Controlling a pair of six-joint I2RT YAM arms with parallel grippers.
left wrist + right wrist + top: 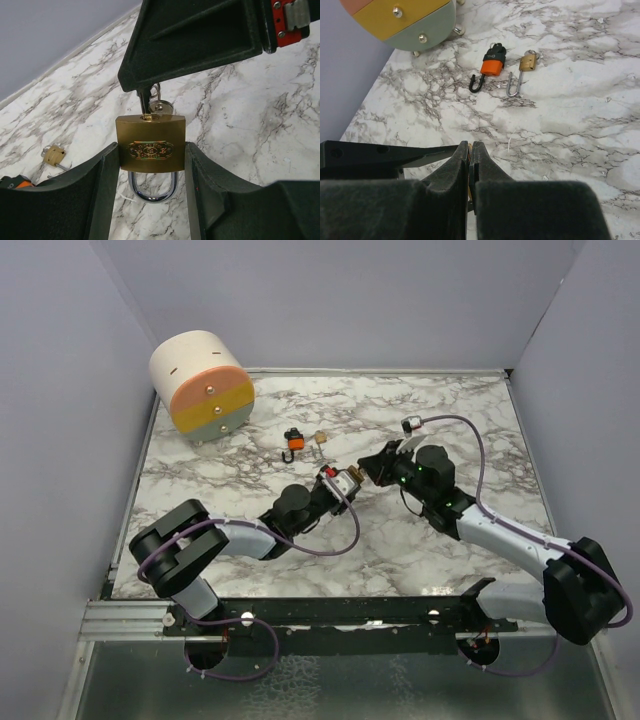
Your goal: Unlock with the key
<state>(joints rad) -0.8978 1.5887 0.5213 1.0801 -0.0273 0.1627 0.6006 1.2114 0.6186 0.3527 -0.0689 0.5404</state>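
Note:
My left gripper (151, 150) is shut on a brass padlock (150, 142), one finger on each side of the body. The lock's steel shackle (151, 189) hangs toward the camera, both legs running into the body. From the right, my right gripper (145, 97) reaches in nearly level, shut on the key (161, 106), whose blade sits in the keyhole on the lock's far face. In the right wrist view the fingers (452, 172) are pressed together with only a thin brass sliver between them. From the top view both grippers meet mid-table, left (340, 483) and right (372, 470).
An orange padlock (293, 439) with an open black shackle and a small brass padlock (321, 439) with its shackle out lie behind the grippers. A round tan drawer unit (202, 386) stands at the back left. Grey walls enclose the marble table (460, 420).

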